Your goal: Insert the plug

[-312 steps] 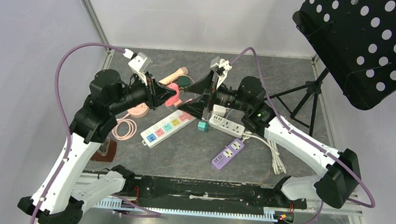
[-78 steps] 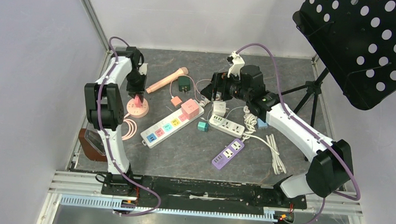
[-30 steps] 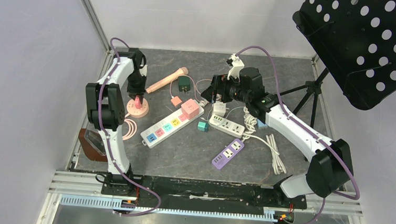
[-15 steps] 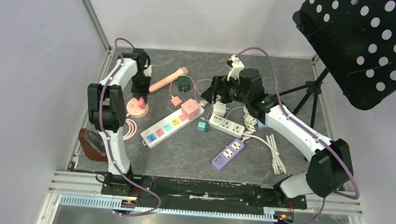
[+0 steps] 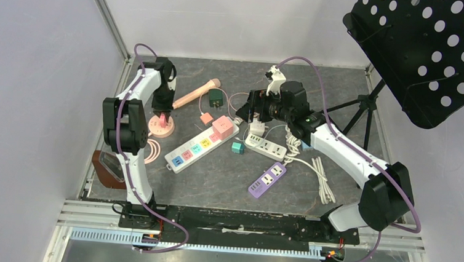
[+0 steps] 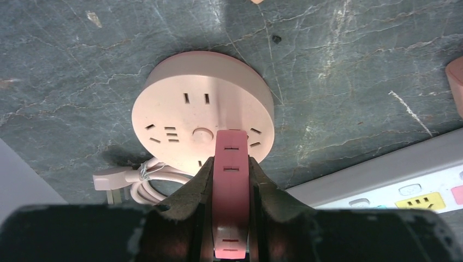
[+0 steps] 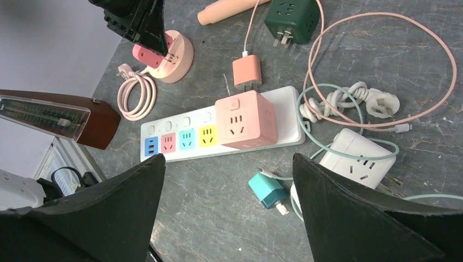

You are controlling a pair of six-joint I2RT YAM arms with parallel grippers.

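The left end effector [image 6: 231, 166] is clenched on a pink plug [image 6: 229, 146], its two fingers pinching the plug's flat sides. That grip keeps the body square and pointed down at the round socket [image 6: 185, 114]. In the left wrist view the plug sits in the lower middle of the frame, with its far end over the near edge of the socket's face. Whether its prongs have entered any slots I cannot tell.

The socket lies flat on the worktop [image 5: 319, 81] at the left of the top view, holes facing up, so a straight downward push should seat the plug.

The right end effector [image 7: 228, 158] is spread wide and grasps nothing. It hangs above the power strip [image 7: 191, 121] and its pink cube [image 7: 243, 123], probably to stay out of the way.
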